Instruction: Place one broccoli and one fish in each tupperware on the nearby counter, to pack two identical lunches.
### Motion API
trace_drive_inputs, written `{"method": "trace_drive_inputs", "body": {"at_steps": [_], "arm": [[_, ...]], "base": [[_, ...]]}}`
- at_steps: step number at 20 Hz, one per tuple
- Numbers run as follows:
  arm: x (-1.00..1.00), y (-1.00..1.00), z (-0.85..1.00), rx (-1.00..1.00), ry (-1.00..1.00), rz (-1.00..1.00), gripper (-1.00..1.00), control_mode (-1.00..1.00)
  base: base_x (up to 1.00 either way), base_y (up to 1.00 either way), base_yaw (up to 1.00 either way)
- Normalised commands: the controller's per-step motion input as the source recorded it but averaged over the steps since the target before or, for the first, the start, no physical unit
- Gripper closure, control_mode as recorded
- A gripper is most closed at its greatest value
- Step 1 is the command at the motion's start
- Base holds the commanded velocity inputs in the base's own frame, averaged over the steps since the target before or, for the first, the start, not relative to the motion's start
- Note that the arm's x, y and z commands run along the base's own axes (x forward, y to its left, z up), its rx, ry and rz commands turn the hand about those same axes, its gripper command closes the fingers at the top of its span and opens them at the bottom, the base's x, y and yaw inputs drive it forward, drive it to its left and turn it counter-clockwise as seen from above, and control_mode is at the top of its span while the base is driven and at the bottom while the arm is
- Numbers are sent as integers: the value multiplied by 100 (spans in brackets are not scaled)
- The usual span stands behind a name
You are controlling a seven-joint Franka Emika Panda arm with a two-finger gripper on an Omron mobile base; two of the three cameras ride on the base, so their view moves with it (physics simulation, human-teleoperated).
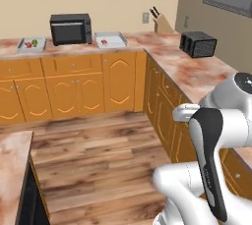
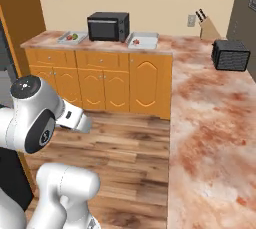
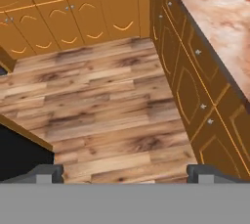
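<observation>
a: left to right on the far counter (image 1: 133, 40): tray (image 1: 32, 44) with red and green bits, microwave (image 1: 71, 29), second tray (image 1: 110, 40) with something red; too small to call broccoli or fish.

b: and your gripper (image 3: 124, 173)?

a: tips set wide over the wood floor (image 3: 107, 100), jaws open, holding nothing; you're driving away from the trays, some food already in them.

b: next?

a: you'd need to back farther away from those trays; tupperware i can't pick out.
</observation>
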Motion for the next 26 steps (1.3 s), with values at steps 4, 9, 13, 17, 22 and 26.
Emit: {"method": "trace_drive_inputs", "body": {"at_steps": [4, 9, 13, 17, 22, 26], "arm": [[0, 0, 0, 0, 0, 0, -100, 100], [0, 0, 0, 0, 0, 0, -100, 100], [0, 0, 0, 0, 0, 0, -100, 100], [0, 0, 0, 0, 0, 0, -100, 100], [0, 0, 0, 0, 0, 0, -100, 100], [0, 0, 0, 0, 0, 0, -100, 100]], "base": [[-100, 11, 0], [-100, 8, 0], [-100, 18, 0], [-100, 34, 0], [-100, 45, 0], [-100, 52, 0]]}}
